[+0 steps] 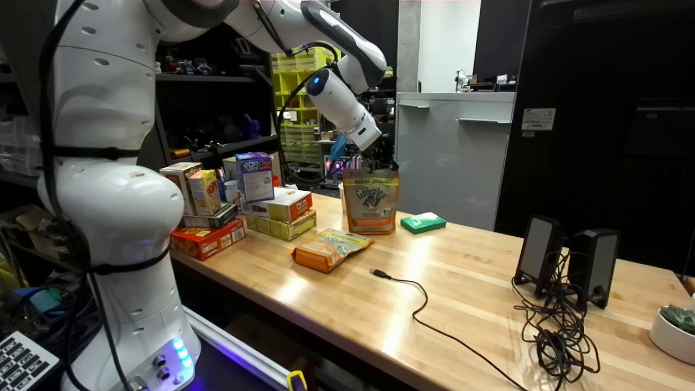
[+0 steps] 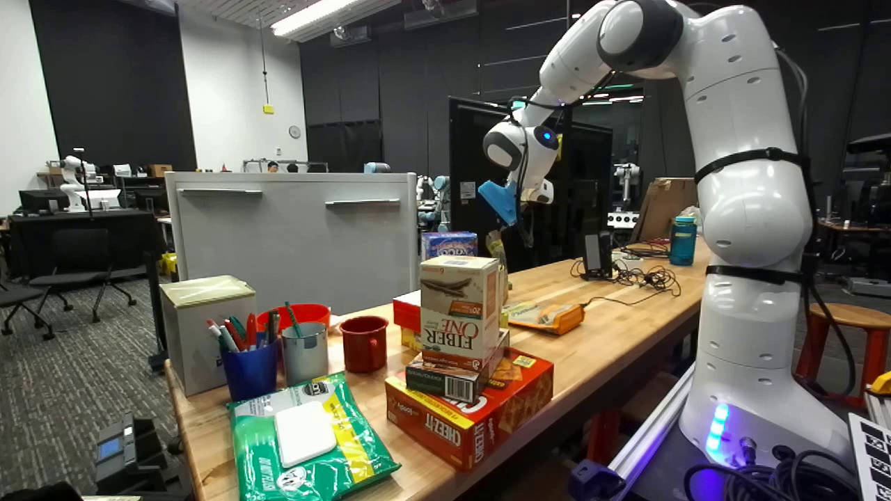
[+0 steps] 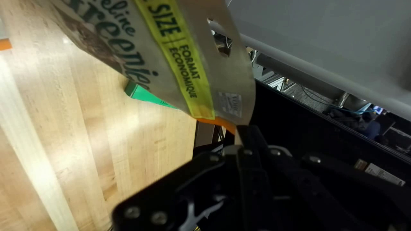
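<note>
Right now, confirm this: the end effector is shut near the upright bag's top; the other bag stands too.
Not quite: the other bag lies flat on the table, as both exterior views show. The end effector is shut near the top of the upright bag.

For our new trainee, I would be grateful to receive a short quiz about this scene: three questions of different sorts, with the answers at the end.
1. Choose one. The tool is closed on the top of:
(a) the red mug
(b) a Greenies bag
(c) a speaker
2. True or false? The Fiber One box is stacked higher than the Cheez-It box.
3. Count. How many Greenies bags can be seen in all, and how is each one placed?

Key
1: b.
2: True.
3: Two; one is upright at the tool, and the lying bag is on the table.
</note>
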